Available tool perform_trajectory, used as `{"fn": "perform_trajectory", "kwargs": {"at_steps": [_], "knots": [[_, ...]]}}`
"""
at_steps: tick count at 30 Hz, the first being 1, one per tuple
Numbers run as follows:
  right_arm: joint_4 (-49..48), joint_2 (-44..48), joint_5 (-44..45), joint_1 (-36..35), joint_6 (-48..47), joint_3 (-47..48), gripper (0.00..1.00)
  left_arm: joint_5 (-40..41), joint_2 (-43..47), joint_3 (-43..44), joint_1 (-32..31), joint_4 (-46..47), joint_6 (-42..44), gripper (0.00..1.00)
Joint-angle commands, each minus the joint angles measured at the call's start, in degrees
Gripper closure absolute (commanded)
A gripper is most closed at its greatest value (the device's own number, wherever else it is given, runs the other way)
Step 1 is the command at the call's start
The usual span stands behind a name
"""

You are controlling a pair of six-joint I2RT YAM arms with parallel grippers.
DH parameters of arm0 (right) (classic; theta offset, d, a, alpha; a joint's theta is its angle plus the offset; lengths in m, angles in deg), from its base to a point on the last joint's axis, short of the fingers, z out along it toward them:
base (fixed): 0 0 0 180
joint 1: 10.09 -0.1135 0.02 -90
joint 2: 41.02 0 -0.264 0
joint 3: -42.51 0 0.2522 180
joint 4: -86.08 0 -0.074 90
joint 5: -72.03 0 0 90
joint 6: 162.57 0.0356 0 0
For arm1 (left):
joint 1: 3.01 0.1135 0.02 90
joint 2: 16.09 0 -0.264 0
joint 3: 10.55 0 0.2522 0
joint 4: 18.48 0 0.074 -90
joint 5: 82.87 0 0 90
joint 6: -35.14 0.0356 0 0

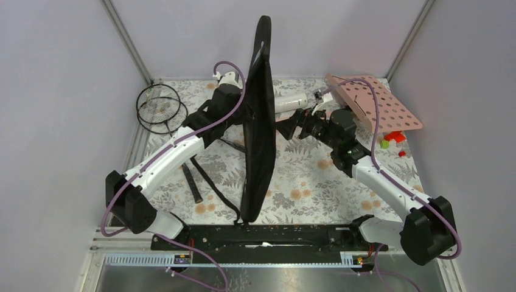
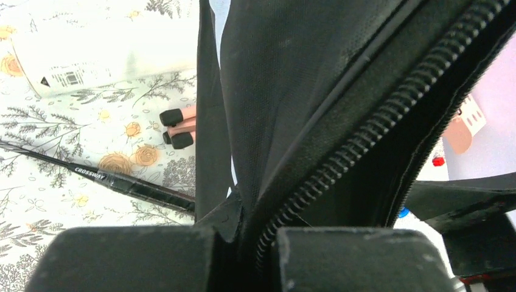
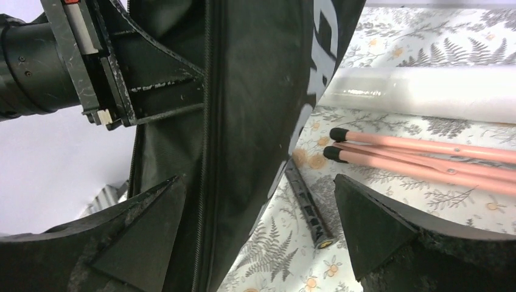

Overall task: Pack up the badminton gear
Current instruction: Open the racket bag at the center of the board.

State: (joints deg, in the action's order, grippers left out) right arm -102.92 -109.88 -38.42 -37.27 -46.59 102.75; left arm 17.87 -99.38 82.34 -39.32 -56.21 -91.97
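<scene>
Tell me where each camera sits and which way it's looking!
Top external: above and behind the robot, looking down at the floral table; left arm and right arm show, the black bag upright between them.
Left wrist: on the left gripper, looking along its fingers, which pinch the bag's zipper edge.
Right wrist: on the right gripper, fingers apart, facing the bag's side; the left gripper shows beyond.
Both wrist views share the bag, white tube and pink stand legs.
</scene>
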Motion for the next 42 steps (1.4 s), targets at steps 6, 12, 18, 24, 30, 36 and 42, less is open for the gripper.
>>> {"fn": "perform_trajectory", "kwargs": {"at_steps": [6, 12, 18, 24, 30, 36, 42], "knots": [[-3.3, -2.4, 6.4, -5.7, -9.2, 1.4, 0.00, 0.8, 0.0, -0.8, -0.1, 1.9, -3.3, 1.00], [0.9, -10.9, 15.8, -7.9, -11.5, 5.2, 0.08, -0.5, -0.5, -1.3, -0.1, 2.1, -3.7, 1.00], [1.4, -9.0, 21.9, -8.0, -11.2, 4.1, 0.89, 0.6, 1.2, -4.9, 0.1, 3.6, -2.1, 1.00], [14.2, 1.4, 23.9, -8.1, -15.5, 3.9, 1.00, -0.4, 4.5, -12.4, 1.2, 8.3, 1.7, 0.57], [29.6, 3.3, 25.0, -8.1, -19.3, 8.5, 1.00, -6.6, 11.6, -21.1, 1.3, 17.0, 7.1, 0.01], [39.2, -2.0, 28.8, -7.4, -21.4, 16.0, 1.00, 10.1, 22.0, -24.1, 1.5, 7.6, 5.4, 0.01], [40.7, -9.9, 30.4, -7.1, -19.3, 22.5, 1.00, 12.9, 33.2, -32.1, 1.5, 5.8, 2.4, 0.01]]}}
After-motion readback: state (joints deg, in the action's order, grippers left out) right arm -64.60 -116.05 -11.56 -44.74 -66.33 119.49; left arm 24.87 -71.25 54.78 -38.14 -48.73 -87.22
